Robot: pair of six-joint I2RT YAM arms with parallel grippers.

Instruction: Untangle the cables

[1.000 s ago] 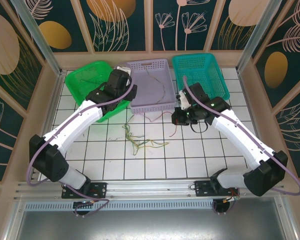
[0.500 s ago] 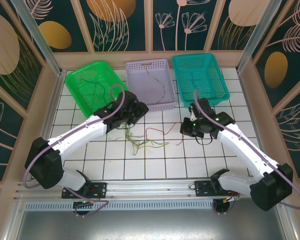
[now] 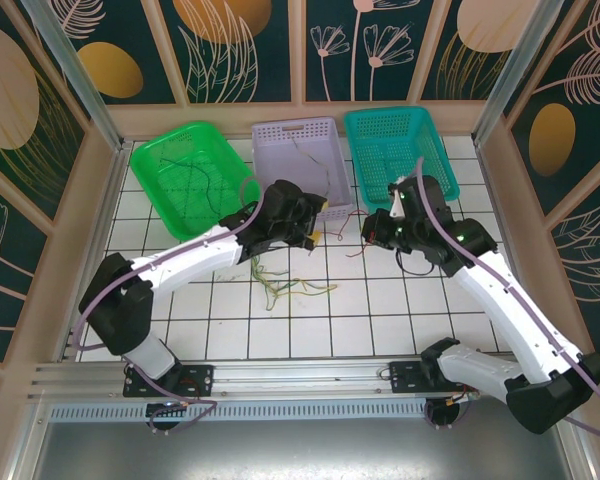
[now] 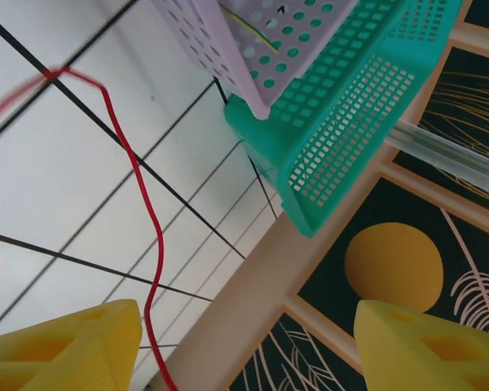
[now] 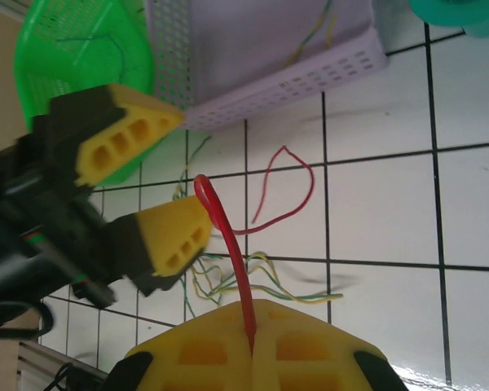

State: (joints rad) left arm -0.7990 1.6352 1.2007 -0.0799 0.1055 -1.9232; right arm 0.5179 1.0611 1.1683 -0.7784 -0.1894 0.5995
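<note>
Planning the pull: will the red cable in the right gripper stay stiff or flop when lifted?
Probably floppy: the red cable curls loosely beyond the right gripper. Likely very light, being so thin. May snag the yellow-green strands.

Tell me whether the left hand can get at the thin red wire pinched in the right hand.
Probably yes. The left hand stands open right beside the thin red wire, which rises in a loop from the shut right hand, and nothing lies between them.

1. Bright, even overhead light; the white table (image 3: 380, 300) glows, shadows under the arms soft.
2. Left wrist: red cable (image 4: 149, 202) crisp, its top-left end smeared by blur.
3. Right wrist: right gripper (image 5: 253, 346) close-up, softly defocused.
</note>
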